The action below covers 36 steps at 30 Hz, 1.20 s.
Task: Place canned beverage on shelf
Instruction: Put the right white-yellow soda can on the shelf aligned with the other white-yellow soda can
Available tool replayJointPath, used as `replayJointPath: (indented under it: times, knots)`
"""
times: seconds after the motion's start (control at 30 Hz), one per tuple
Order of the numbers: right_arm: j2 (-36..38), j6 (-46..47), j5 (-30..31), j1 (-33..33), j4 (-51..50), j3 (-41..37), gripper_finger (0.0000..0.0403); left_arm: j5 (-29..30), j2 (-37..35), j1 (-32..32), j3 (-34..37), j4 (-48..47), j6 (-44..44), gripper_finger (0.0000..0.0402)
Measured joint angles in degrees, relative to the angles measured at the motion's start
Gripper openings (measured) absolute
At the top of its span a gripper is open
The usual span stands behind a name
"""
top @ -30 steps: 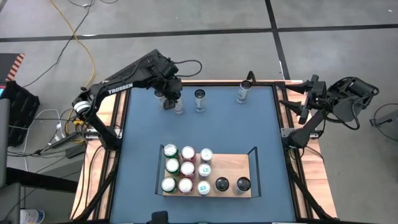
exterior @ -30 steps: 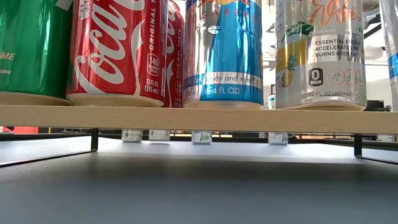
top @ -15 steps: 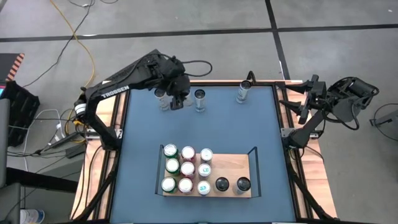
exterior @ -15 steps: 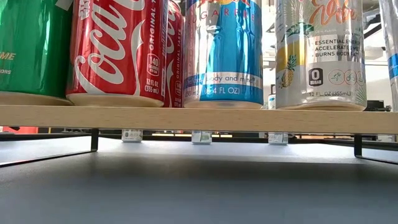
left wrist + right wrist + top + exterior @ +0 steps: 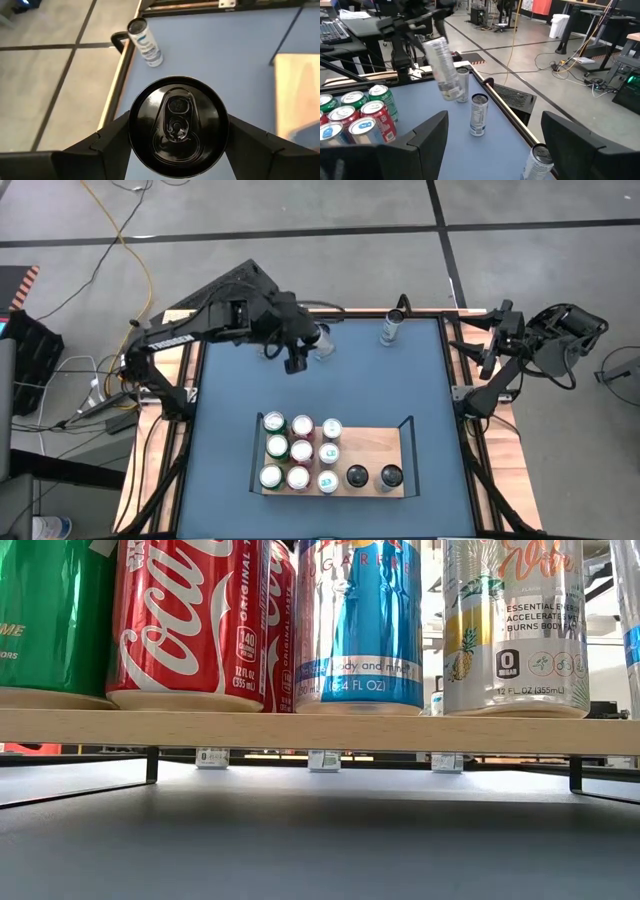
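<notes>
1. The left arm is built of black links; white "TROSSEN" lettering is printed along one link.
2. The right arm is likewise black, and a looped black cable is carried at its wrist.
3. Broad, matte black fingers are seen.

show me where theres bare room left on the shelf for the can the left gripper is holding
The shelf is bare at its back right, between the third column of cans and the right rail, behind the two dark-topped cans. Its left side is packed. The left gripper holds the can.

A tall silver can with a black top is up in the air, tilted — the wooden shelf already has many cans
</notes>
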<state>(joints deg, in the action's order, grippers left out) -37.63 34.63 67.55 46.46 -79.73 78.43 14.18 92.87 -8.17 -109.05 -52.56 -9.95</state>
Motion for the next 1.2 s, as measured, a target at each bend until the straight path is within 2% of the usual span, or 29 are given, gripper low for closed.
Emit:
replayJointPath:
  times: [0.2,0.43,1.2]
  knots:
    - [0.0,1.36,-0.07,0.0,-3.02,0.0,0.0301,3.34,0.03,5.23,0.53,4.78,2.92,0.025]
    - [0.0,4.39,-0.14,0.0,-5.55,0.0,0.0301,6.63,0.05,7.56,0.63,10.19,5.85,0.025]
    - [0.0,4.55,-1.31,0.0,-5.55,0.0,0.0301,5.55,0.03,8.6,0.71,21.44,8.55,0.0251]
